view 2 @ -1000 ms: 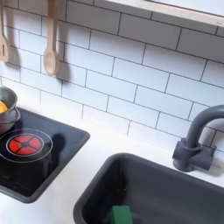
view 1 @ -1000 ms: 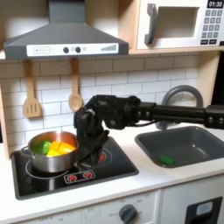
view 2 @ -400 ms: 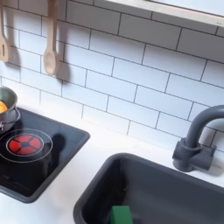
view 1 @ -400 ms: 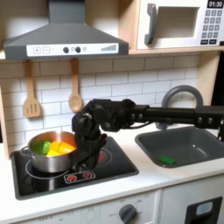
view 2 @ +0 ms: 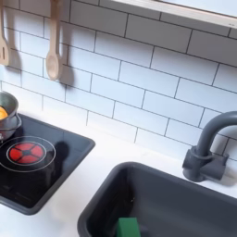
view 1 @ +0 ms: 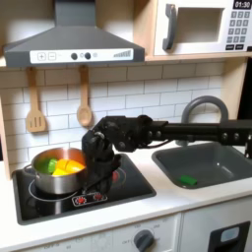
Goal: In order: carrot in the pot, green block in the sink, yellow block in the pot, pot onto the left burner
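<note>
The steel pot (view 1: 57, 167) stands on the left burner of the black stove (view 1: 128, 187) in the first exterior view. The yellow block (view 1: 66, 168) lies inside it, with a green bit beside it. The second exterior view's left edge shows the pot's rim (view 2: 7, 104) and the orange carrot (view 2: 3, 113) inside. The green block (view 1: 187, 180) (view 2: 128, 228) lies in the sink (view 1: 224, 167) (view 2: 176, 190). My gripper (view 1: 99, 180) hangs low against the pot's right side, fingers pointing down. They do not hold the rim.
The right burner (view 2: 28, 151) is bare. Wooden spoons (view 1: 35, 103) hang on the tiled wall behind the stove. A curved faucet (view 2: 208, 148) stands behind the sink. A range hood and a microwave (view 1: 202, 25) sit overhead. White counter runs between stove and sink.
My gripper has dropped lower beside the pot's right side and shifted slightly left. The pot and the green block stay about where they were.
</note>
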`<state>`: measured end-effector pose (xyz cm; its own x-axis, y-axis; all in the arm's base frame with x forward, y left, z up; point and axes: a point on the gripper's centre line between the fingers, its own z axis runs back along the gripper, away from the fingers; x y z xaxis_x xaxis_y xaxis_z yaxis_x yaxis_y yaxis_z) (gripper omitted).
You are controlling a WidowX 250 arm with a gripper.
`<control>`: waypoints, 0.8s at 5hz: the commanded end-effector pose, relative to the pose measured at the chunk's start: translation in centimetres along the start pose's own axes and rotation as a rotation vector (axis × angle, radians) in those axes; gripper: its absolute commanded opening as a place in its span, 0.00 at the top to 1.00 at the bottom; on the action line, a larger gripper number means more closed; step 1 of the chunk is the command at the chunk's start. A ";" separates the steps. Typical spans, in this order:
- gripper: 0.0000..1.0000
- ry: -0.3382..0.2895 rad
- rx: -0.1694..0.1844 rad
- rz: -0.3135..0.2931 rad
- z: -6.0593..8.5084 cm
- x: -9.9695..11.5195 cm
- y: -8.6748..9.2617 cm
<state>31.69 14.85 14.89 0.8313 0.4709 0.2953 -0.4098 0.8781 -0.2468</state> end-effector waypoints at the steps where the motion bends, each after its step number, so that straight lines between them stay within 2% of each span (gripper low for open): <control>1: 1.00 0.028 0.013 -0.004 -1.4 -1.5 0.4; 3: 1.00 0.000 0.012 0.002 -1.0 -0.3 0.2; 4: 1.00 -0.055 -0.001 -0.010 0.9 -0.9 -0.2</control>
<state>30.84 14.05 14.35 0.8283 0.4667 0.3100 -0.4027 0.8806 -0.2498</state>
